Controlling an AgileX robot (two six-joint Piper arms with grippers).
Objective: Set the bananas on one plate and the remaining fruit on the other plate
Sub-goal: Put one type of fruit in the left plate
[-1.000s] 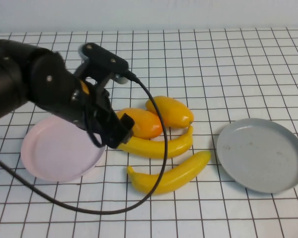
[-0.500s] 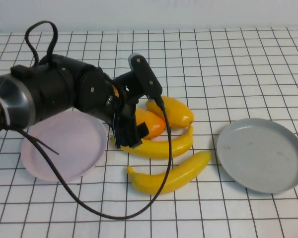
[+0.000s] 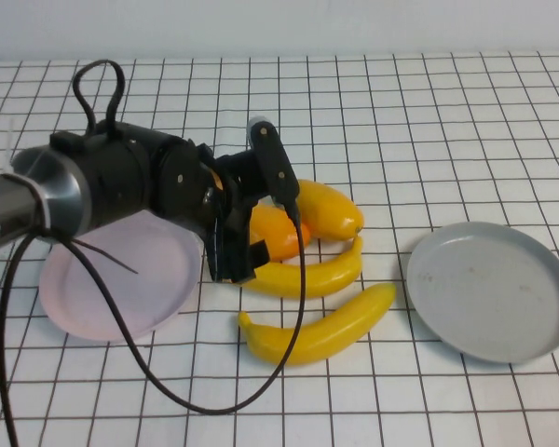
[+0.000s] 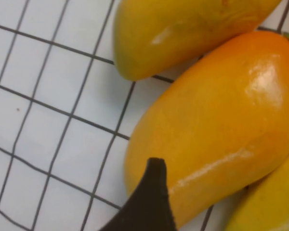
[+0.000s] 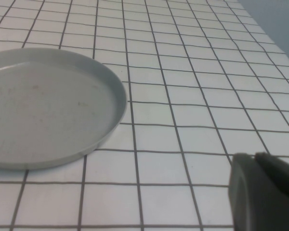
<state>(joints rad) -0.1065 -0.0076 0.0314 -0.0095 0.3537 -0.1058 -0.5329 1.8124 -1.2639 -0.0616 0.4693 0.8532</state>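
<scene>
Your left gripper (image 3: 235, 250) is down at the near, left end of the plump, glossy orange mango-like fruit (image 3: 278, 233), just above the table. You cannot tell how far its fingers are apart, but they do not have hold of the fruit; the wrist view shows only one dark fingertip (image 4: 151, 202) against the orange skin. A second plump orange-yellow fruit (image 3: 324, 209) lies touching the first on its far right side. The upper long curved yellow banana (image 3: 303, 274) rests right against the near side of both fruits, and the lower yellow banana (image 3: 319, 326) lies just beside it, nearer you. The round pale pink plate (image 3: 112, 279) sits under your left arm, left of the fruit. The round grey plate (image 3: 491, 289) lies well apart on the right. Your right gripper (image 5: 262, 190) hangs low over the gridded white tabletop (image 3: 429, 121) near the grey plate; its opening you cannot tell.
</scene>
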